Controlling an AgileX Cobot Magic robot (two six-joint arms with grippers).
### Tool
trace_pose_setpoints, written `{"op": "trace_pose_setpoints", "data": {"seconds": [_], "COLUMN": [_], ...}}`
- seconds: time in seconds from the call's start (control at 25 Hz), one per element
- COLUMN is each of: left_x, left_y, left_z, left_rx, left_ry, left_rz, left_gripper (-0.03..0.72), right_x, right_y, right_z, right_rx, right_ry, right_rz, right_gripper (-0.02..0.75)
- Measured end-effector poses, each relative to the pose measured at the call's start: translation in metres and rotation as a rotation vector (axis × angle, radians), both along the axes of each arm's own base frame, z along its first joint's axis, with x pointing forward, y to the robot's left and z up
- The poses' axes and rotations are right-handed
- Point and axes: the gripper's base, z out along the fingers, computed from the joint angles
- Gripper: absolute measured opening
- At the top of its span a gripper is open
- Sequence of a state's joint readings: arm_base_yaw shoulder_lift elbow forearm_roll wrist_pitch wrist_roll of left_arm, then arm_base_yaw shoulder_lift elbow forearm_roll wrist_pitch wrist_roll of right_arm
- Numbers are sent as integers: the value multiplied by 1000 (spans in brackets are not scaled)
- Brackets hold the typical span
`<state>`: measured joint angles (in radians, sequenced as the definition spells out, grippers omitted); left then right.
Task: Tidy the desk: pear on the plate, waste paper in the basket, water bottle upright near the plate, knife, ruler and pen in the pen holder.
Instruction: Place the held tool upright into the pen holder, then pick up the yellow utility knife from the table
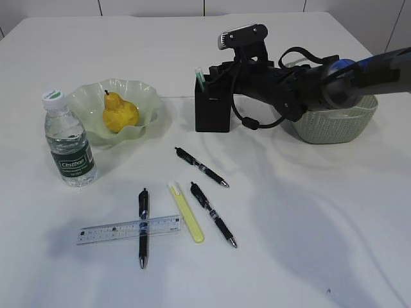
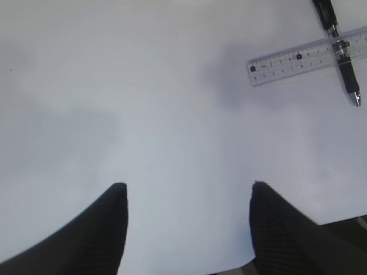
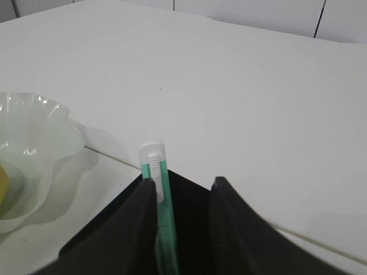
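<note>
The yellow pear (image 1: 119, 114) lies on the pale green wavy plate (image 1: 144, 93). The water bottle (image 1: 69, 144) stands upright left of the plate. My right gripper (image 1: 215, 77) hovers over the black pen holder (image 1: 212, 112); its jaws (image 3: 182, 182) are apart, and a green knife (image 3: 157, 189) stands in the holder against the left finger. The clear ruler (image 1: 128, 229) lies at the front under a black pen (image 1: 143, 226); both show in the left wrist view, ruler (image 2: 304, 57) and pen (image 2: 344, 63). My left gripper (image 2: 186, 186) is open and empty over bare table.
Two more black pens (image 1: 201, 167) (image 1: 212, 213) and a yellow knife (image 1: 187, 212) lie in the middle of the table. The green woven basket (image 1: 340, 125) stands behind my right arm. No waste paper shows. The left arm is out of the exterior view.
</note>
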<state>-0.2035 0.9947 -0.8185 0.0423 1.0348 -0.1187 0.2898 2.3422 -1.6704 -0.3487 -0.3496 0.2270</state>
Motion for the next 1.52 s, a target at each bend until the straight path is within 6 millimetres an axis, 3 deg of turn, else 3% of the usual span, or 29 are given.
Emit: {"op": "trace_pose_setpoints", "data": {"seconds": [0.28, 0.76, 1.52], "left_x": [0, 1, 1], "left_y": [0, 0, -1], "left_z": [0, 0, 1], "left_rx": [0, -3, -7], "left_ry": [0, -7, -16], "left_rz": [0, 0, 0], "left_gripper": [466, 466, 466], "right_x": [0, -5, -34], "right_y": [-1, -6, -23], "right_z": [-2, 24, 102], "right_rx": [17, 38, -34], "right_ry": [40, 97, 241], "right_rz": [-18, -71, -206], "right_gripper": [272, 272, 272]}}
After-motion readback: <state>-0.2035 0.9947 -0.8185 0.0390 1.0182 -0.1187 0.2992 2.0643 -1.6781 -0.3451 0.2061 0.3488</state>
